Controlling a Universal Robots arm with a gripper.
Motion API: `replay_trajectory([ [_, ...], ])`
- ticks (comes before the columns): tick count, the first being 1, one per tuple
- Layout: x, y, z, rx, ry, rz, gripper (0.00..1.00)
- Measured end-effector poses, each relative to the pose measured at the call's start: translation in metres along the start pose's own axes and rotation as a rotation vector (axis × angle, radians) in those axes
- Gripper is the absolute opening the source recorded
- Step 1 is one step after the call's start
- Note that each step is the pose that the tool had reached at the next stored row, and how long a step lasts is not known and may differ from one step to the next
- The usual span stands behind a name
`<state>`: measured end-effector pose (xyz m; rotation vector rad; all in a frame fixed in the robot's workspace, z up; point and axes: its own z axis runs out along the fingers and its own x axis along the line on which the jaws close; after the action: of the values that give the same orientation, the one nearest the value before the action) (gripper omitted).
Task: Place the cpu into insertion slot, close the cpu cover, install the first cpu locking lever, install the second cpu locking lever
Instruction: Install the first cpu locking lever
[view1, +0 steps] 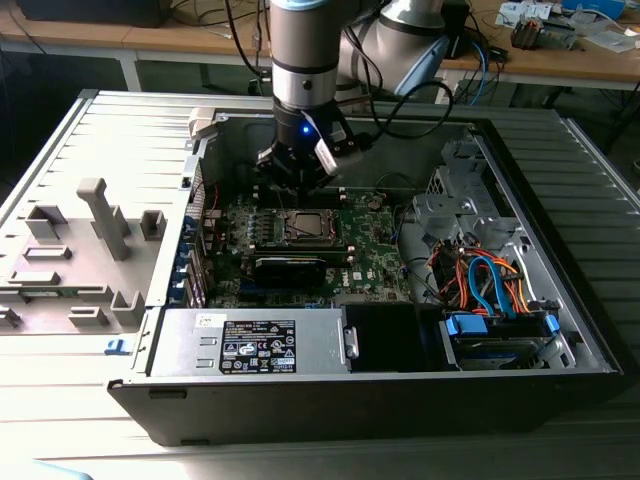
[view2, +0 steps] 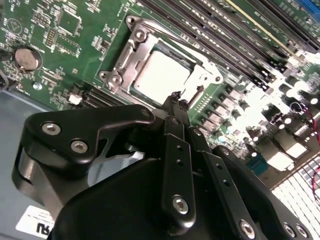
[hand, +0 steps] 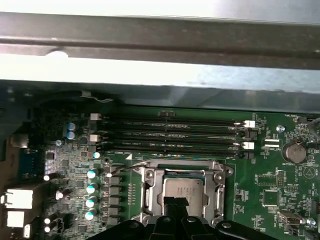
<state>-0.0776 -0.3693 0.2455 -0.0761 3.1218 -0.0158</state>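
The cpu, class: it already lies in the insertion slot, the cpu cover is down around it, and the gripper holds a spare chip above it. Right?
Not quite. The gripper holds no chip: in the second wrist view its fingertips meet empty beside the cpu cover. The cpu does lie in the insertion slot, framed by the cover.

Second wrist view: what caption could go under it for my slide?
Black gripper poised with closed fingertips at the edge of the silvery-grey square cpu, seated under its silvery metal cover frame on the green motherboard.

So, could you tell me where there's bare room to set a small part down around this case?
Free: the ribbed panel beyond the grey fixture, and the power supply's top. Crowded: the motherboard beneath the gripper, and the cable bundle.
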Motion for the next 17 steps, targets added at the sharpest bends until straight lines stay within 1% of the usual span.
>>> replay_trajectory([
  [4, 0.0063, 0.0002, -0.0046, 0.0002, -0.0038, 0.000, 0.11],
  [7, 0.0139, 0.0006, -0.0068, 0.0003, -0.0087, 0.000, 0.11],
  [8, 0.0178, 0.0008, -0.0073, 0.0005, -0.0114, 0.000, 0.11],
  [11, 0.0251, 0.0012, -0.0078, 0.0007, -0.0150, 0.000, 0.11],
  [17, 0.0362, 0.0017, -0.0080, 0.0008, -0.0190, 0.000, 0.11],
])
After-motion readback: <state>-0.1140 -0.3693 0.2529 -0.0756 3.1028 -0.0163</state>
